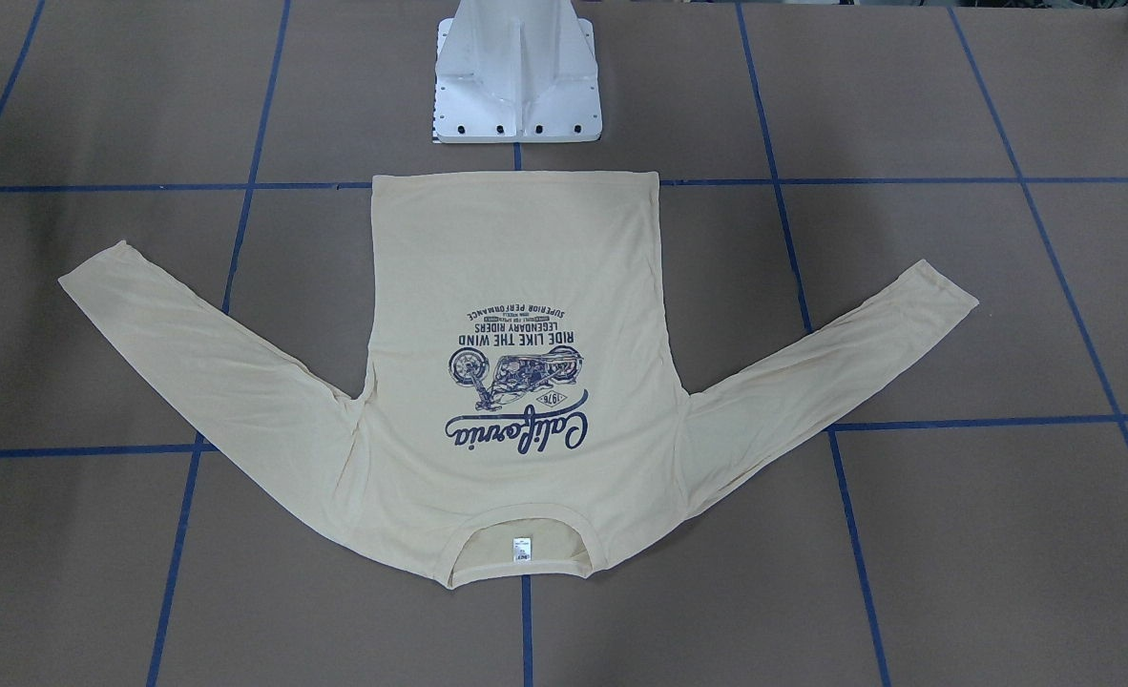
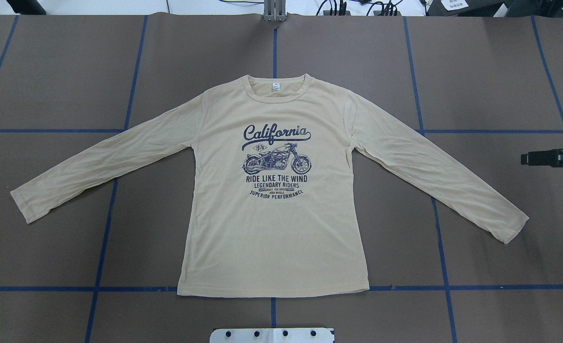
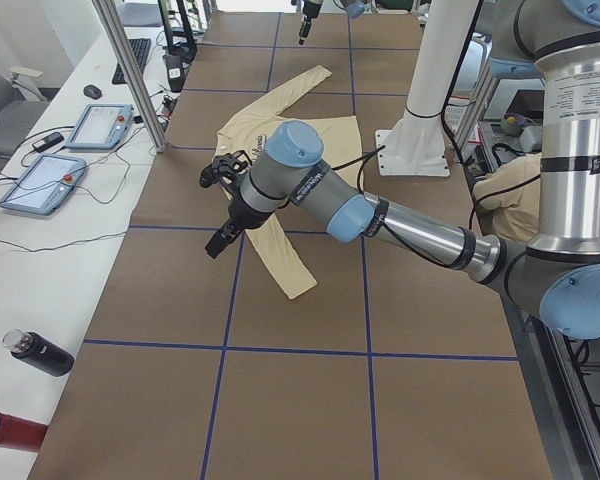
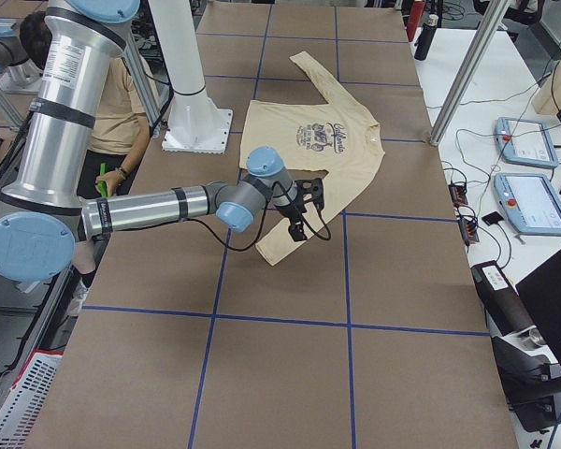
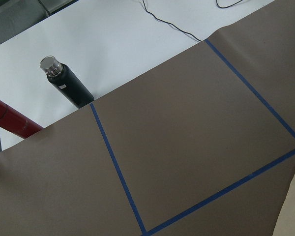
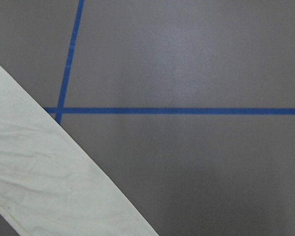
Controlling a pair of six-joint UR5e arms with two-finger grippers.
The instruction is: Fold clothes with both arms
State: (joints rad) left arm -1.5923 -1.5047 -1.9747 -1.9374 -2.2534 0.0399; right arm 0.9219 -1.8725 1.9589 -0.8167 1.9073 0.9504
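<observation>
The cream-yellow long-sleeved shirt (image 2: pixel 272 228) lies flat on the brown table, print up, both sleeves spread out and down, hem toward the robot. It also shows in the front view (image 1: pixel 516 248). My right gripper (image 2: pixel 524 158) hovers beyond the right sleeve at the overhead view's right edge. Its jaws read as one black bar, but they are open. Its wrist view shows only a piece of sleeve (image 6: pixel 44 182). My left gripper (image 3: pixel 218 240) shows only in the left side view, raised beside the left sleeve's cuff (image 3: pixel 295 285). It is open.
The white pedestal base (image 1: pixel 516 76) stands just behind the hem. A black bottle (image 5: pixel 66 88) and a red bottle (image 5: pixel 10 123) stand on the white side bench. Two teach pendants (image 3: pixel 40 182) and a metal post (image 3: pixel 130 70) are there too. A person (image 4: pixel 112 103) sits behind the robot.
</observation>
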